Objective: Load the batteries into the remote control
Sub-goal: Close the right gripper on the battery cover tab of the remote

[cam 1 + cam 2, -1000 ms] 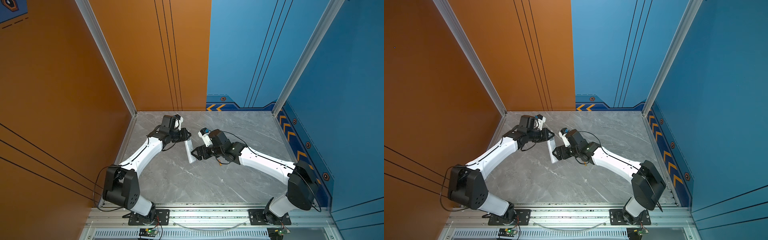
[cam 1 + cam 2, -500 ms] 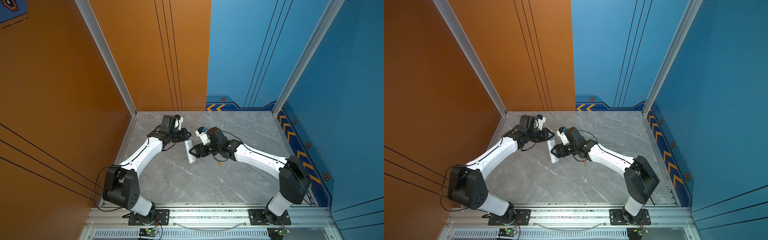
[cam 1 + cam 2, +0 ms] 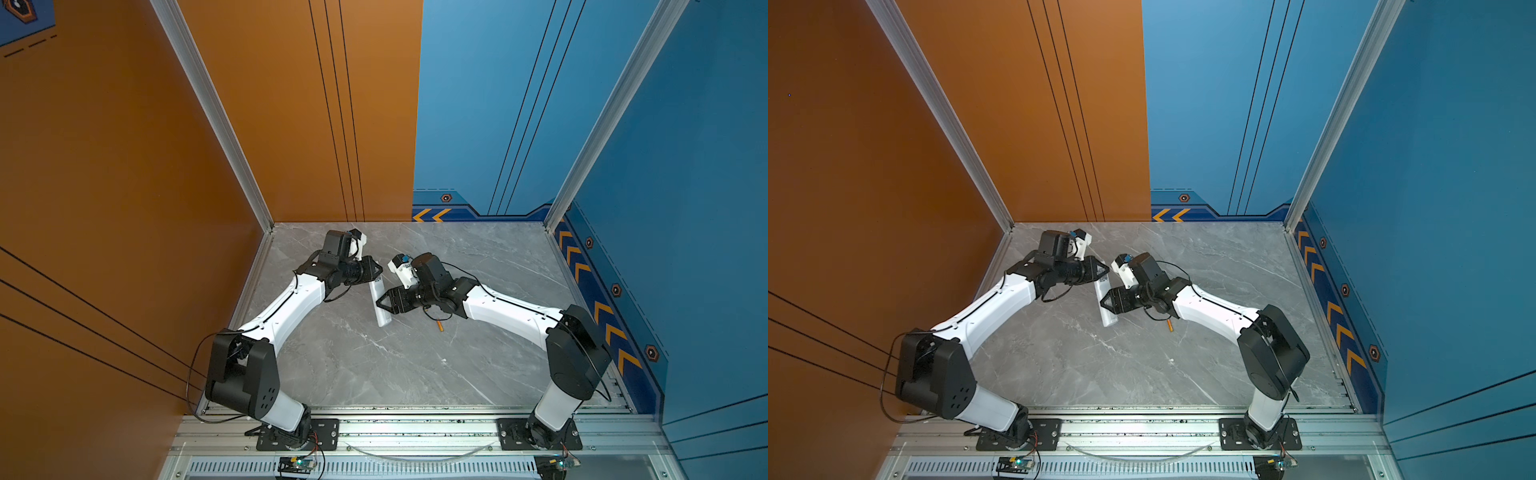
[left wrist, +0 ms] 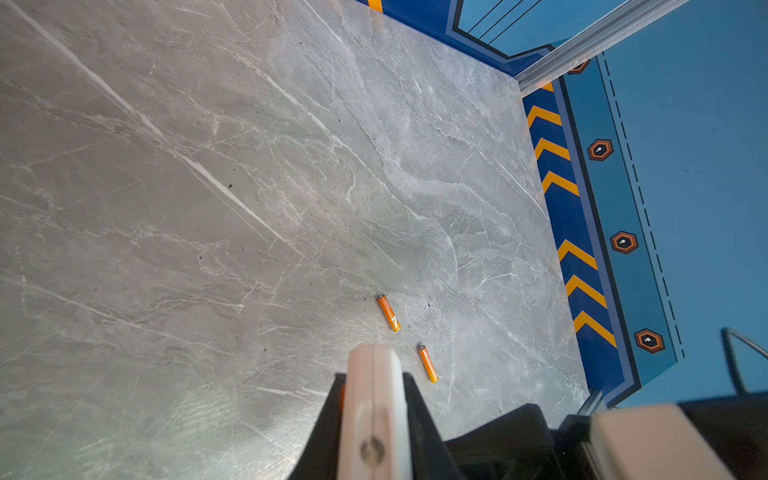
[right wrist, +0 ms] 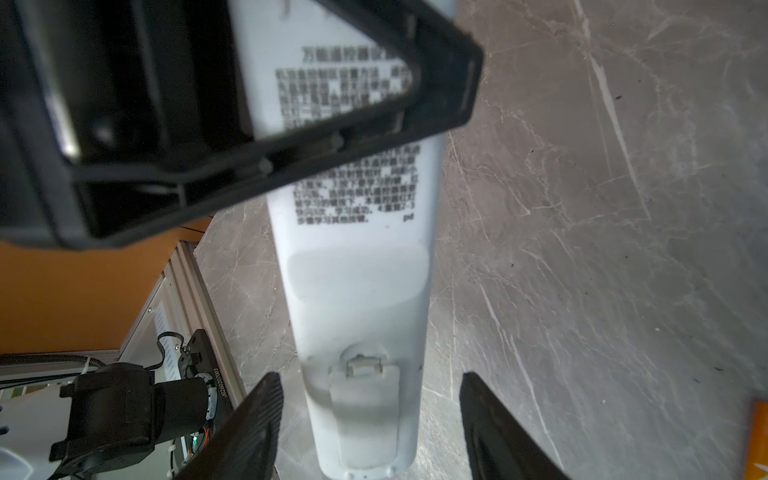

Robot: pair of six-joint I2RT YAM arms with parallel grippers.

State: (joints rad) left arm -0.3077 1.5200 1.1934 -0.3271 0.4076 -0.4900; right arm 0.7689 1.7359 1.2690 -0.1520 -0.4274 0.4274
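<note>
- The left pincer [image 3: 377, 272] is clamped narrow on one end of the remote control [image 3: 381, 309]; in the left wrist view its black fingers [image 4: 328, 419] press either side of the white body, seen edge-on.
- The remote control slants across the middle of the grey marble bench [image 3: 415, 365] in both top views, back side up (printed text and the battery cover [image 5: 365, 411] with its small latch face the right wrist camera); the cover sits in place on the back; whether the far end rests on the bench I cannot tell.
- The right pincer [image 5: 370, 428] stands wide, one finger [image 5: 245, 428] on each side of the remote's cover end; a gap shows between each finger and the white body, so it grips nothing.
- The batteries lie loose on the bench, near each other and roughly parallel in the left wrist view: one battery [image 4: 388, 312] and a second battery [image 4: 427, 364]; in a top view only one [image 3: 439, 326] shows, just beside the right arm [image 3: 507, 311].
</note>
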